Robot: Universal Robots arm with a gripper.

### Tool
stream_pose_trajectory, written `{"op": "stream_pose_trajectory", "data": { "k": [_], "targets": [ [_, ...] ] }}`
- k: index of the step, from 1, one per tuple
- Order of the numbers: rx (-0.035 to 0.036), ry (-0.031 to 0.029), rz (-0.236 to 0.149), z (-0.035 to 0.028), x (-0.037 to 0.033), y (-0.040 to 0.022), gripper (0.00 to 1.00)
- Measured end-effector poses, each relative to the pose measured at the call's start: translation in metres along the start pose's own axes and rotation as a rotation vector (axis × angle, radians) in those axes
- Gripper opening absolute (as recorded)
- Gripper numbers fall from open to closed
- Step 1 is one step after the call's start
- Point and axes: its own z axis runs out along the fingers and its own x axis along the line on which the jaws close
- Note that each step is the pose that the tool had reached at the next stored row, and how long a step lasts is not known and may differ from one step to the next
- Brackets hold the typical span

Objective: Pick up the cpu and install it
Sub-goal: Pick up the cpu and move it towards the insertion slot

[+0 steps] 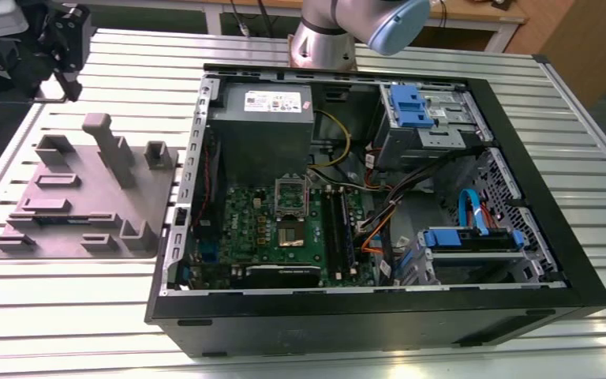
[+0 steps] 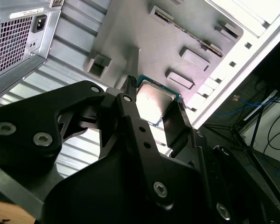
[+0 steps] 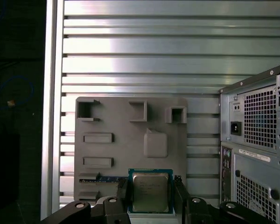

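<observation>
Grasp | we see the gripper (image 3: 150,186), its fingers (image 3: 179,191) clamped on opposite edges of the cpu (image 3: 150,192), chip flat between them, grey parts tray (image 3: 130,130) beyond the fingers | care: we judge level carriage and light, even pressure essential.

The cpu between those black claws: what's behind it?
In the first wrist view, a grey tray on the slatted table lies behind the cpu, which the gripper holds. The tray's part behind it is covered.

Exterior view high above case (image 1: 387,314); both wrist views behind pincer (image 3: 150,183), sharing grey tray (image 3: 126,150).
</observation>
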Motion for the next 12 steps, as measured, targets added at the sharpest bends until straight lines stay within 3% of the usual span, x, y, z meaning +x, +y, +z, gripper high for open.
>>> {"op": "stream_pose_trajectory", "data": {
  "k": [12],
  "targets": [
    [-0.0001, -0.0001, 0.000, 0.0000, -0.0038, 0.0000, 0.47]
  ]
}}
